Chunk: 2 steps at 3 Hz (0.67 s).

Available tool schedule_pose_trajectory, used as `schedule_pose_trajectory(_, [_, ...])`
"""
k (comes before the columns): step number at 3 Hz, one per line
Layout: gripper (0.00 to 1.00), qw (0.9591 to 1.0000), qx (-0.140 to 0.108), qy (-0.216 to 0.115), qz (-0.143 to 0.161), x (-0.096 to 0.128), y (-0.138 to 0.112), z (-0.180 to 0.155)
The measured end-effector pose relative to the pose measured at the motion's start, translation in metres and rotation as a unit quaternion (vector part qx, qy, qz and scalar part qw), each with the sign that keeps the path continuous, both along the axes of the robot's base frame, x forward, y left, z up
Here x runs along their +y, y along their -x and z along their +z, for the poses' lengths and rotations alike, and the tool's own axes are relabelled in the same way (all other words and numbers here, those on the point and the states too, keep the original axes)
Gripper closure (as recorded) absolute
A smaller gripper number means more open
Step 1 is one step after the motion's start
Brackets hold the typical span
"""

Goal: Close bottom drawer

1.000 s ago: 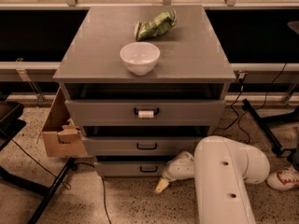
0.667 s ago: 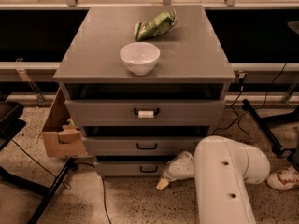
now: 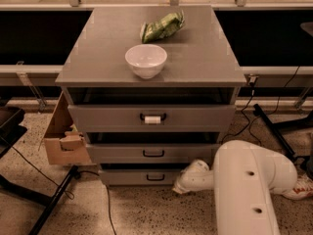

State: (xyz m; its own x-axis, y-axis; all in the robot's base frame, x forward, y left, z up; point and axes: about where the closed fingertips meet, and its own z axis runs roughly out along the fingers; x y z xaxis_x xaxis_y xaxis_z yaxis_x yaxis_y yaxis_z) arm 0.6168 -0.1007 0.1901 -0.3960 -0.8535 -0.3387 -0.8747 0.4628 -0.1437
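The bottom drawer sits lowest in the grey cabinet, near the floor. Its narrow front panel stands out a little from the cabinet, with a dark gap along its upper edge under the middle drawer. Its small black handle is in the middle of the panel.

The gripper is low at the right end of that front panel, just beside or touching its right edge, right of the handle. Whether it is open or closed cannot be told. The white arm behind it bends in from the near right and fills most of the floor on that side.

The top drawer, with a white tag on its handle, also stands out a little. On the counter a white bowl stands near the front edge, and a green bag lies further back; both are well clear of the side edges.

Left of the cabinet a cardboard box leans against its side. A black stand leg and a thin cable cross the speckled floor near left. Straight in front of the drawers, the floor between the cable and the arm is bare.
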Motion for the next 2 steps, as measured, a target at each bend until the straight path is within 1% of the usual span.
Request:
schedule_pose_trajectory(1, [0.86, 0.9994, 0.013, 0.033, 0.0, -0.019, 0.044, 0.038])
schedule_pose_trajectory(2, [1.0, 0.9961, 0.013, 0.085, 0.02, -0.039, 0.087, 0.086])
